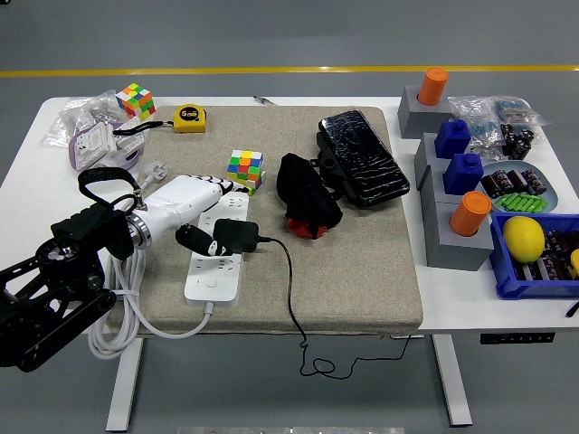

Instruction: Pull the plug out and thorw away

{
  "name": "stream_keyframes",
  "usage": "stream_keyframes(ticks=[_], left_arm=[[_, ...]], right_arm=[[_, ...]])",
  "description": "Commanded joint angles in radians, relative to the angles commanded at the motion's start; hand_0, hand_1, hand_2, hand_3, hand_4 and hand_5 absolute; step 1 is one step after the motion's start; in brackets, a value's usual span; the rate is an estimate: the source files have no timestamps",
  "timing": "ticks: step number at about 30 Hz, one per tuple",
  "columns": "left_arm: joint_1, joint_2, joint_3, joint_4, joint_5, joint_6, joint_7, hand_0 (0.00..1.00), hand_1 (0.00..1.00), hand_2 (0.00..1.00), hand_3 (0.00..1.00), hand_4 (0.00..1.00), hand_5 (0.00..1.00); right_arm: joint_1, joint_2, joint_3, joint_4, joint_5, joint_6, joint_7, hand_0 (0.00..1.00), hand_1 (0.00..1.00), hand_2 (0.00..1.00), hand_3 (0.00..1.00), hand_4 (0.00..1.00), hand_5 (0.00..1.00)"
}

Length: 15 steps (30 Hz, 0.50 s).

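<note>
From the head view, you have your left arm reaching in over the counter (271, 99) from the lower left, its white-shelled left hand (194, 210) lying across the white power strip (217, 262) on the grey mat (362, 271). You can tell from this angle that the fingers are spread, as they show past the shell; the fingertips point toward the black plug (237, 237). That plug, a black adapter block, sits in the strip just beyond and slightly below your hand, touching or nearly touching its tip. Its thin black cord (294, 298) runs away from your hand across the mat and drops over the counter's near edge. The strip's thick white cable (122, 312) loops beneath your forearm.

Just past your hand stands a Rubik's cube (245, 169), and beyond that a black pouch (306, 194) and a black wrapped case (362, 155). Above your hand lie a yellow tape measure (189, 118) and a second cube (136, 100). Well away on the far side of the mat are grey blocks (448, 231) with orange and blue pieces, and a blue bin (534, 271) holding a lemon (523, 239).
</note>
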Motion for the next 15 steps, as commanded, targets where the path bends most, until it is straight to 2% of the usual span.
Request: stream_keyframes(ticks=[1, 2, 8, 9, 14, 15], left_arm=[[-0.002, -0.004, 0.003, 0.008, -0.008, 0.002, 0.002, 0.642, 0.754, 0.746, 0.802, 0.998, 0.137], [-0.003, -0.006, 0.004, 0.011, -0.011, 0.002, 0.002, 0.537, 0.632, 0.655, 0.683, 0.998, 0.087], [-0.021, -0.031, 0.026, 0.059, -0.036, 0.019, 0.006, 0.537, 0.632, 0.655, 0.683, 0.998, 0.087], [-0.023, -0.033, 0.029, 0.064, -0.042, 0.02, 0.006, 0.483, 0.595, 0.575, 0.595, 0.953, 0.066], [-0.03, -0.038, 0.038, 0.078, -0.074, 0.028, 0.006, 0.483, 0.595, 0.575, 0.595, 0.953, 0.066], [-0.031, -0.039, 0.039, 0.079, -0.079, 0.027, 0.008, 0.461, 0.568, 0.541, 0.567, 0.898, 0.056]], right_arm=[[0.0, 0.0, 0.0, 0.0, 0.0, 0.0, 0.0, 0.64, 0.678, 0.686, 0.606, 0.998, 0.477], [0.001, 0.0, 0.001, 0.0, 0.0, 0.0, 0.0, 0.641, 0.678, 0.687, 0.605, 0.998, 0.477], [0.002, 0.001, -0.002, 0.0, 0.004, 0.0, -0.001, 0.641, 0.678, 0.687, 0.605, 0.998, 0.477], [0.002, 0.001, -0.002, 0.0, 0.005, 0.0, 0.0, 0.64, 0.678, 0.686, 0.605, 0.998, 0.476], [0.001, 0.0, -0.002, 0.0, 0.004, 0.0, -0.001, 0.64, 0.678, 0.686, 0.605, 0.998, 0.476], [0.001, 0.0, -0.003, 0.0, 0.004, 0.0, -0.001, 0.64, 0.678, 0.686, 0.605, 0.998, 0.476]])
